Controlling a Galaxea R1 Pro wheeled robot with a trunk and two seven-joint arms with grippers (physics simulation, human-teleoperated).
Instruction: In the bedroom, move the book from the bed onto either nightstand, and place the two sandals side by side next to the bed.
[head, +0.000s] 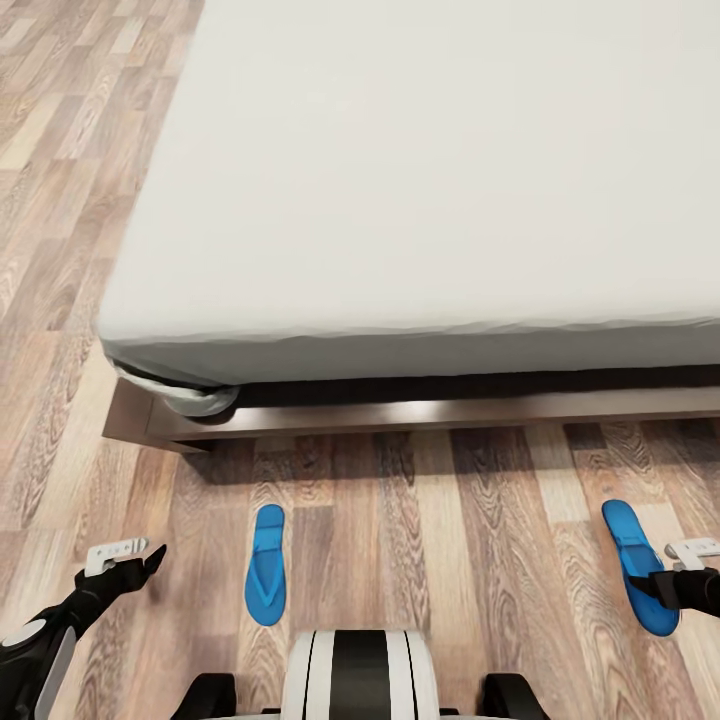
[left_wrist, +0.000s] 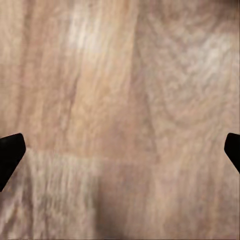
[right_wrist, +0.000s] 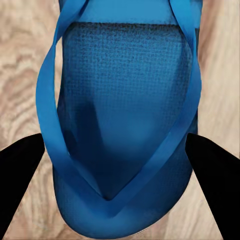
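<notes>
Head view: the bed (head: 420, 180) fills the upper frame, its wooden base (head: 450, 412) edging the plank floor (head: 450, 520). One blue sandal (head: 267, 564) lies at 7 o'clock, apart from the second sandal (head: 638, 566) at 4 o'clock, in the right gripper (head: 690, 570); the left gripper (head: 130, 562) hovers at 8 o'clock

Left wrist view: jaws spread wide over bare floor (left_wrist: 120, 120)

Right wrist view: jaws closed on the second sandal (right_wrist: 125, 125), fingertips (right_wrist: 20, 170) flanking its thong straps

Both arms are black, the left arm (head: 45, 630) with a white band. Pale grey plates top the wrists. At 6 o'clock, a white trunk (head: 358, 675) carries black stripes. Fingers (right_wrist: 17, 172) are matte black.
</notes>
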